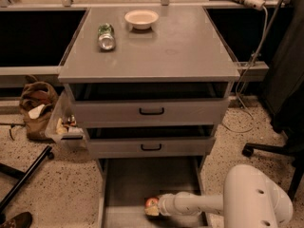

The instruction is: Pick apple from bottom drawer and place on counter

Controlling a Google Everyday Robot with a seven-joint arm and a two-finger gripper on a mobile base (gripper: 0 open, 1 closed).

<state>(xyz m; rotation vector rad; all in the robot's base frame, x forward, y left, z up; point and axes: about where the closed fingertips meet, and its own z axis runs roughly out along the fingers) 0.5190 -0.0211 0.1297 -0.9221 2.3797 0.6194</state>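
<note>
The bottom drawer (124, 186) is pulled out below the two shallower drawers, its grey floor showing. The small red apple (151, 203) lies near the drawer's front, about midway across. My gripper (153, 208) reaches into the drawer from the right on a white arm and is right at the apple, its tip against or around it. The counter (171, 51) is the wide grey cabinet top above.
A green-labelled can (106, 36) lies on its side on the counter's left part, and a white bowl (141, 18) stands at the back. A brown bag (37, 107) and a plastic bin (65, 126) sit left of the cabinet. A chair base (275, 151) is at right.
</note>
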